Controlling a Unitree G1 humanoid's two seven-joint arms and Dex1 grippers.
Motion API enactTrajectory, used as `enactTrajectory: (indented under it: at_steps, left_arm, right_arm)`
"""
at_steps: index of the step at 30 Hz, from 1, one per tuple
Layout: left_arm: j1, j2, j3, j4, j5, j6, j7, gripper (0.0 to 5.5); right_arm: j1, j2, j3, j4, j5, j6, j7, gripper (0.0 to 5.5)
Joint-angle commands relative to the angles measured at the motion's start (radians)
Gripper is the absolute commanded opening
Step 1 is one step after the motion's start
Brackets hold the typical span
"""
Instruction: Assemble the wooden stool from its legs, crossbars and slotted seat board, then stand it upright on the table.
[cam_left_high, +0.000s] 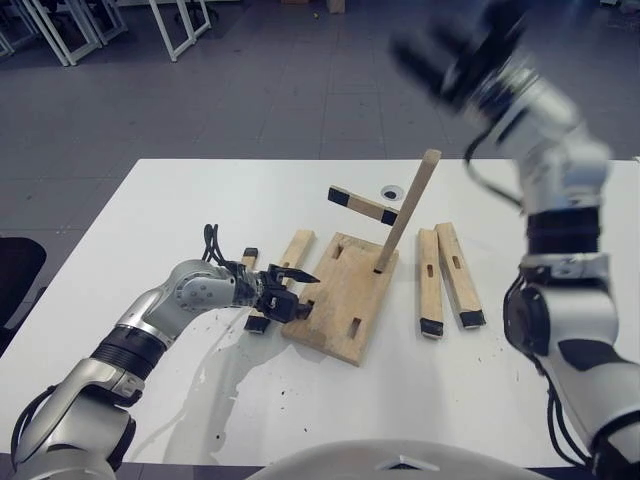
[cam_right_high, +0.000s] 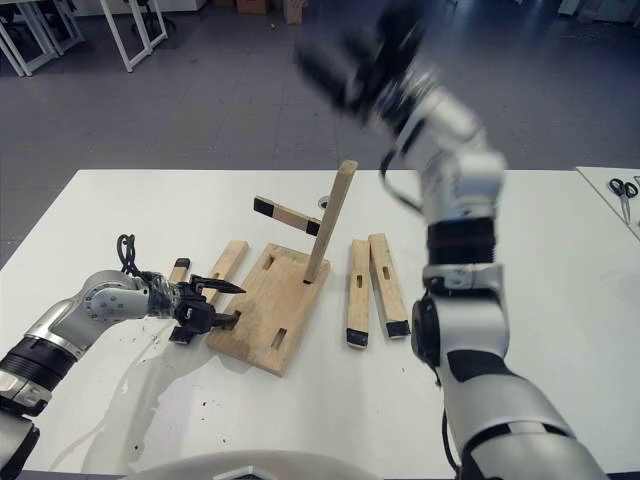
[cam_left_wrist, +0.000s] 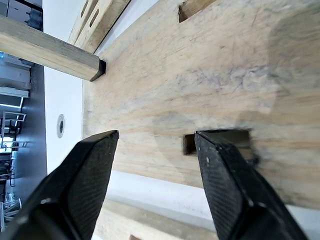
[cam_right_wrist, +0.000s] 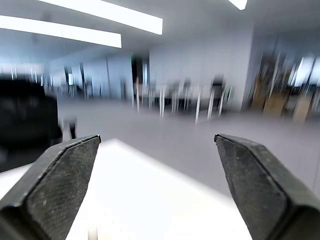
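Observation:
The slotted seat board (cam_left_high: 340, 300) lies flat mid-table. One leg (cam_left_high: 405, 215) stands in a far slot, leaning right, and a crossbar (cam_left_high: 362, 205) with a black end sticks out of it to the left. Two more legs (cam_left_high: 429, 282) (cam_left_high: 460, 260) lie just right of the board. Two other pieces lie by the board's left side. At the board's left edge my left gripper (cam_left_high: 295, 292) is open; in its wrist view the right fingertip is at a square slot (cam_left_wrist: 189, 144). My right gripper (cam_left_high: 440, 60) is raised high above the table's far side, open and empty (cam_right_wrist: 157, 140).
A round hole (cam_left_high: 391, 189) sits in the table beyond the crossbar. My left arm's shadow falls on the front left of the table. Bare tabletop stretches to the left and front. Scissors (cam_right_high: 620, 187) lie on a neighbouring table at right.

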Motion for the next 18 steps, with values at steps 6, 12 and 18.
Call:
enactTrajectory:
  at_steps: [6,12,18]
  left_arm:
    - [0.083,-0.017,-0.045,0.028,0.095,0.071,-0.015,2.82]
    - [0.095,-0.031,-0.009,-0.023,0.067,0.144,0.011,2.82]
    - [0.166,-0.033,0.091,-0.2,0.013,0.33,0.056,2.82]
  right_arm:
    - [-0.01,-0.001,-0.103,0.031,0.082,0.114,-0.05,4.21]
    - [0.095,0.0,-0.285,-0.406,0.236,0.169,-0.199,4.21]
    - [0.429,-0.012,-0.384,-0.672,0.268,0.264,-0.367,4.21]
